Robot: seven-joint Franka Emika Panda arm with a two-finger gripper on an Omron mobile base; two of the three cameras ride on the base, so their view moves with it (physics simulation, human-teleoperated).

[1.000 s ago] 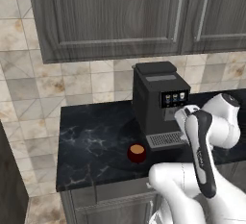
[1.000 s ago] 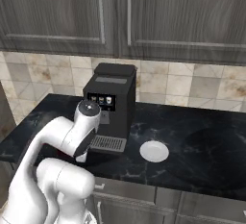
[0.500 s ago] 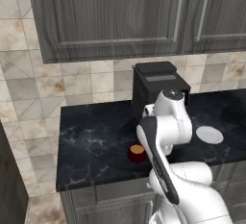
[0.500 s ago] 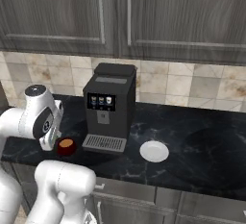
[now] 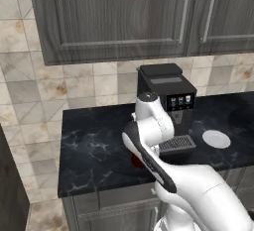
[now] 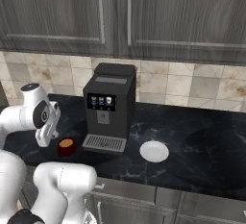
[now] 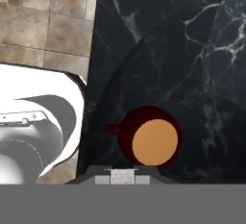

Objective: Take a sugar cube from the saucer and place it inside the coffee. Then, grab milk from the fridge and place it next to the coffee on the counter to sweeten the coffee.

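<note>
1 small white cube (image 7: 122, 176) sits pinched in my fingers, right above the coffee (image 7: 150, 142) beside the coffee machine (image 6: 108, 107).

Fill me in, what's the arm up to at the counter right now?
The arm is bent over the left part of the black marble counter, with its hand above the coffee, a dark red cup just left of the coffee machine. In the hand view the coffee sits right ahead of the gripper, where a small pale block shows, possibly the sugar cube. The saucer lies right of the machine, and I can't make out anything on it.
</note>
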